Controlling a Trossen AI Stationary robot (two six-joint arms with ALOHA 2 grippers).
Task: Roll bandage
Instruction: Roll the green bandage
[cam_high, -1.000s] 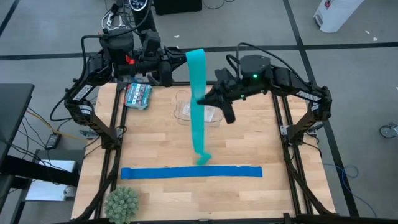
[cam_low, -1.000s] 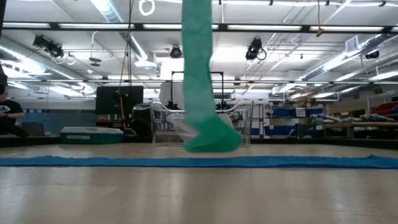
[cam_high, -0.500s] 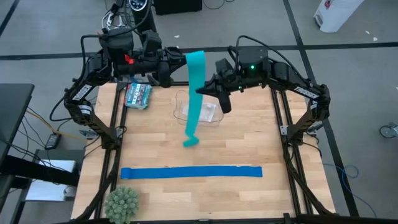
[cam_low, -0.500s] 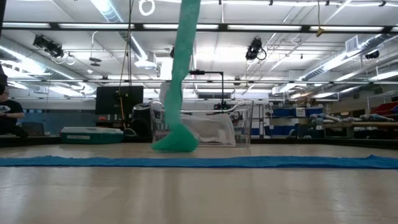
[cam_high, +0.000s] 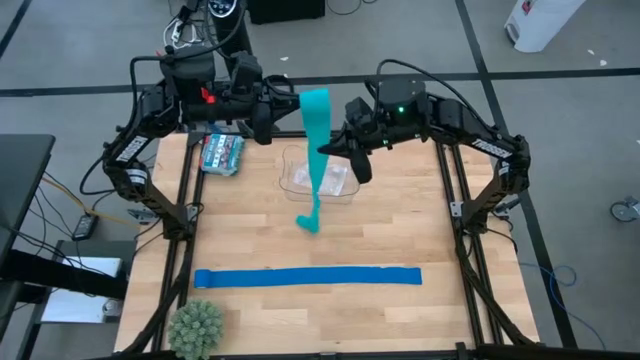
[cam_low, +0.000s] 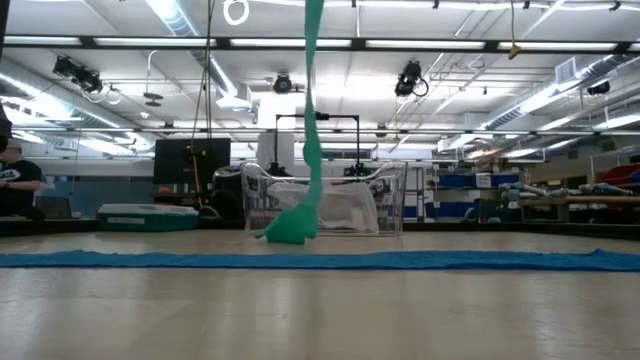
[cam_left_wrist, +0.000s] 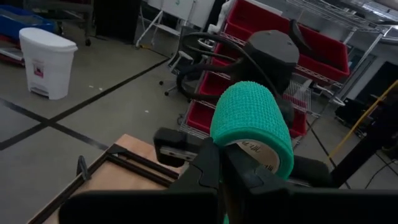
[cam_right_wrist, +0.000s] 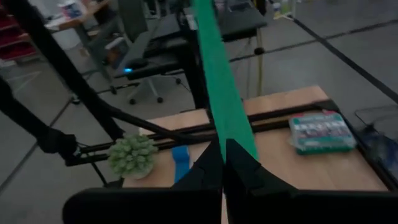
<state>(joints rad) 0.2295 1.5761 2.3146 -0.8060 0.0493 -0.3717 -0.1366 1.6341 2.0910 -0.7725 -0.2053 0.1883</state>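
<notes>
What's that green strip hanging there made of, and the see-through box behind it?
The bandage looks like stretchy crinkled fabric, matte: the rolled part shows a fine crepe weave, and the hanging tail droops and bunches on the table. The box looks like thin clear plastic, glossy, since the room shows through its walls.

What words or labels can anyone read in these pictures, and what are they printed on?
None can be read for certain.
Inner core of the bandage roll: dark print, too blurred to read.
Teal packet on the table: print too small to read.
White bin on the floor: red label, unreadable.
Person's dark shirt: white mark, too small to read.
</notes>
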